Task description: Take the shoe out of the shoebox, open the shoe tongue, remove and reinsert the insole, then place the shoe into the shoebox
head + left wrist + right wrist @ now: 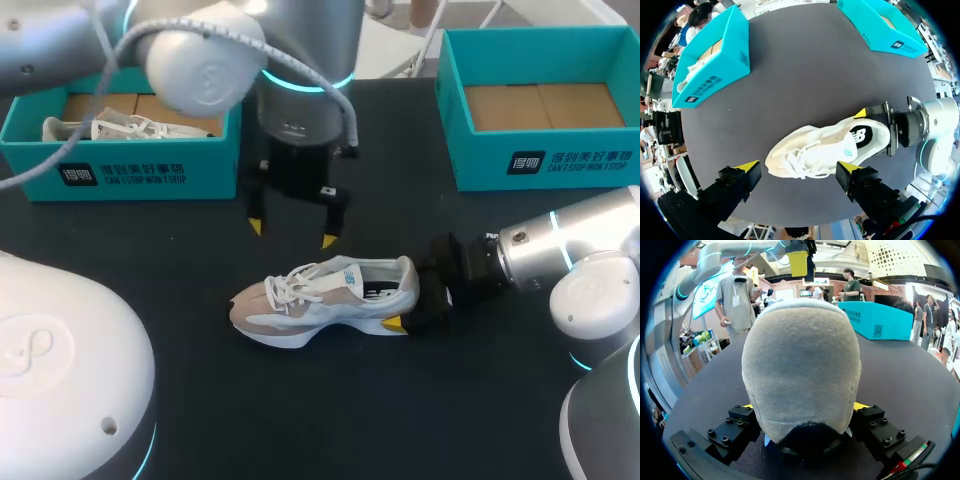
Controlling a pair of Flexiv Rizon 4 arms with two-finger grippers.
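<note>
The head camera looks down from above and behind onto the dark table (300, 420), set far enough back to take in most of it, with the shoe (325, 298) near the middle. The left wrist camera is above that shoe and faces down past the left gripper (797, 166), so it covers much of the same tabletop. The right wrist camera sits low and close behind the heel, looking level along the shoe, which blocks the middle of its sight. The yellow fingertip (799, 262) beyond it is probably the left arm's. All three views share the shoe.

Bright, even light, seemingly from overhead, casts only a soft shadow beneath the shoe (330, 295).
</note>
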